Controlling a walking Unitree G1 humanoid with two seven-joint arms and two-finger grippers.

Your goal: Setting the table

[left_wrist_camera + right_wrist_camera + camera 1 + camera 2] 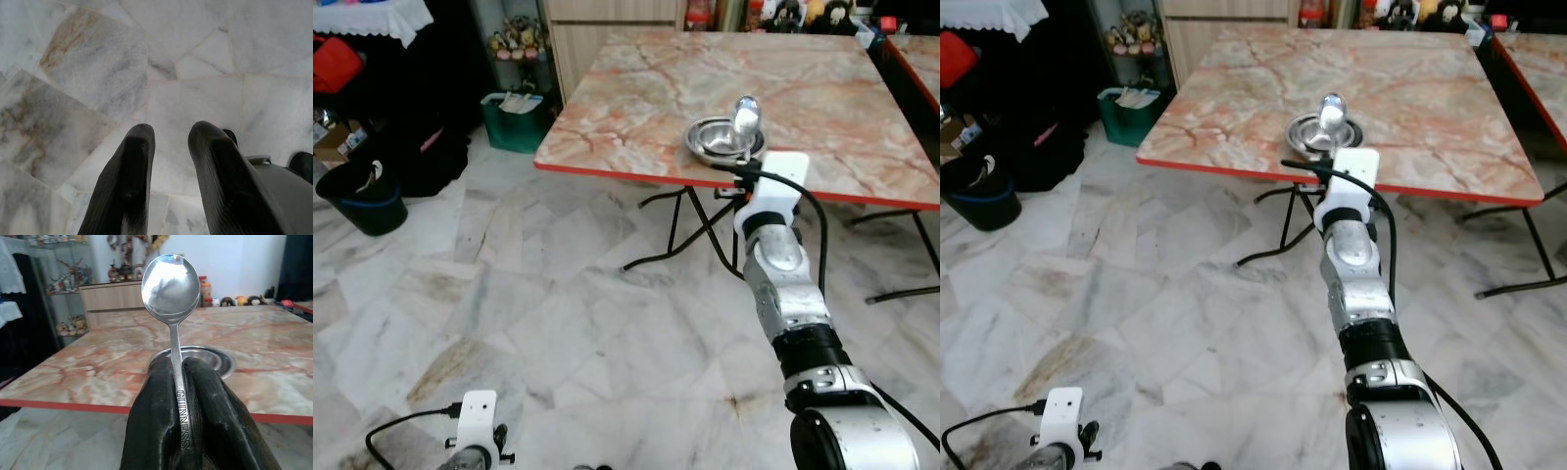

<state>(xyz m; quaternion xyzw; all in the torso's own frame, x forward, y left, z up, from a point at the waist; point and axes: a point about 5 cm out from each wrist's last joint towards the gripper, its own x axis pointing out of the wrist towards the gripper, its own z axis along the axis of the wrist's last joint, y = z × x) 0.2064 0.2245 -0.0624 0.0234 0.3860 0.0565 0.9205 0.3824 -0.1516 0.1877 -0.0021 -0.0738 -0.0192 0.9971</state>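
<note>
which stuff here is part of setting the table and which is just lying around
Part of the job:
- spoon, upright in the shut right gripper
- steel bowl near the table's front edge
- marble table

Just lying about:
- green bin on the floor
- black bucket
- red bag
- left gripper, idle over the floor

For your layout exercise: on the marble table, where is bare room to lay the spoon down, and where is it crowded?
The table is bare left of, right of and behind the steel bowl. The one taken spot is the bowl near the front red edge, where the right gripper holds the spoon upright.
</note>
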